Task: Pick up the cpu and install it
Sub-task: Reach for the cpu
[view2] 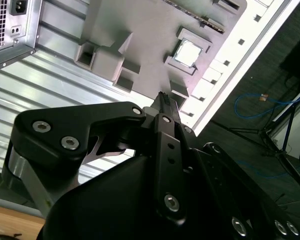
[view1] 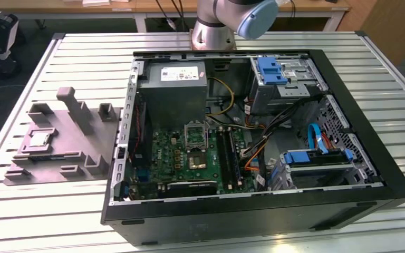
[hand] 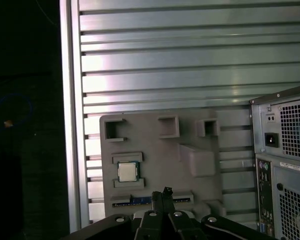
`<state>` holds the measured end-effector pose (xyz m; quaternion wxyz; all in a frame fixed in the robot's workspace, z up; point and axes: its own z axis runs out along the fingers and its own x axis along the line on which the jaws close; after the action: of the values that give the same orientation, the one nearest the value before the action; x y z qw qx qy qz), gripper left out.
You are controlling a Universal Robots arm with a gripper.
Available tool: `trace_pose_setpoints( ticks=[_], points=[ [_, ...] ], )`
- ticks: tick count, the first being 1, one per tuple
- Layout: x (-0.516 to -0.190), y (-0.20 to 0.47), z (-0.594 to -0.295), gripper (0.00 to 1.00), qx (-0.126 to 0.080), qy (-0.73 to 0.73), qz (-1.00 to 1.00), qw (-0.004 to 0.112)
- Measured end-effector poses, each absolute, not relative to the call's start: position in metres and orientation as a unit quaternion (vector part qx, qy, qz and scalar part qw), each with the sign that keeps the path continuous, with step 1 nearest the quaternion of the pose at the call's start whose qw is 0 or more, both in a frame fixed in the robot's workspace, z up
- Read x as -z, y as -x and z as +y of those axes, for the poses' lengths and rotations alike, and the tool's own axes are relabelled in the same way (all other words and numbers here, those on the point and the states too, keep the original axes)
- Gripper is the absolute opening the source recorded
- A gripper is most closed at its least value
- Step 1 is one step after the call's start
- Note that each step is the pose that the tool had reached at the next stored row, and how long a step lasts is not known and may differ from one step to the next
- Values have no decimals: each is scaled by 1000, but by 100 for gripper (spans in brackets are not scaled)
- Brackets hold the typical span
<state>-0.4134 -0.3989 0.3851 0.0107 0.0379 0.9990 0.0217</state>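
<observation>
The cpu (hand: 127, 171) lies flat with its silvery top up in a shallow square seat of a grey moulded holder (view1: 72, 124), with a raised bar of the holder on either side. In the exterior view it sits towards the holder's far left part, well apart from the open computer case (view1: 392, 179) on the exterior view's right.

The holder rests on a slatted metal table (view1: 48, 211), its edge close to the case wall. It also has several empty pockets and upright blocks. A long slot beside the cpu's seat holds a thin blue-and-dark strip (hand: 140, 200), which looks like a memory stick, though this angle shows too little of it to be sure.

The gripper (hand: 166, 192) hangs above the holder and touches nothing. Its two black fingers are drawn together to a single point with nothing between them. In the first wrist view the tips point at the holder near the slot with the strip. The cpu is a little to one side of them, near but not under the tips, and uncovered.

Inside the case a green circuit board (view1: 181, 158) lies flat, and its metal-framed socket (view1: 196, 134) stands open with no chip seated in it. A grey power supply (view1: 177, 87) sits beyond the board. Blue-tabbed drive bays (view1: 273, 71) and loose cables fill the side towards the exterior view's right. The arm's silver-and-blue joint (view1: 223, 21) rises behind the case at the far edge of the table.
</observation>
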Motion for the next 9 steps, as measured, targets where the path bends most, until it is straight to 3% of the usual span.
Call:
trace_pose_setpoints(
  ticks=[9],
  points=[
    [-384,423,-399,11,-22,-38,999,11]
  ],
)
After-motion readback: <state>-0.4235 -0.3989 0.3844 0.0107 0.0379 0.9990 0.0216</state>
